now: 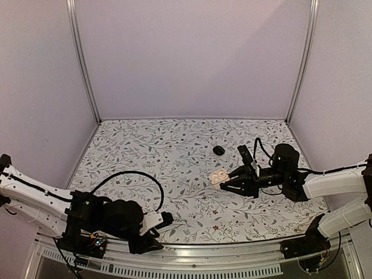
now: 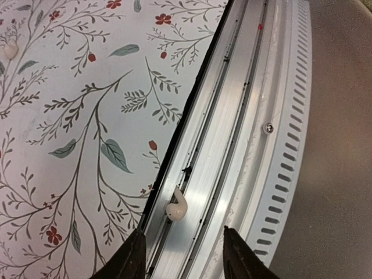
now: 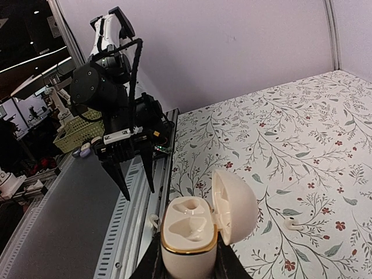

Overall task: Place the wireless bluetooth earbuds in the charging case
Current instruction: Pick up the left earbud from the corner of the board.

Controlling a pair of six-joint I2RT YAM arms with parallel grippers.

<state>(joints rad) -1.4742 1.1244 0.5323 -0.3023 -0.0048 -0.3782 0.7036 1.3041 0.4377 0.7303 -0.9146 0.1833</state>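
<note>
Top view: left gripper [image 1: 158, 232] sits low at the near edge over the grooved aluminium rail [image 1: 232, 251], jaws apart. Right gripper [image 1: 224, 181] is mid-right, jaws clamped on the cream rounded charging case [image 1: 218, 175], whose lid is open. A small black rounded object [image 1: 218, 150] lies on the floral-print surface [image 1: 151, 145] just beyond the case. Left wrist view: small white stemmed earbud [image 2: 176, 206] lies in a groove of the rail, just ahead of the open jaws and in line with their gap, nearer the left-hand finger, touching neither. Right wrist view: case stands upright between the jaws, gold rim up, lid hinged open to the right. A second white earbud [image 3: 292, 224] lies on the surface right of the case, apart from it. The rail earbud shows left of the case, under the left gripper's spread jaws.
</note>
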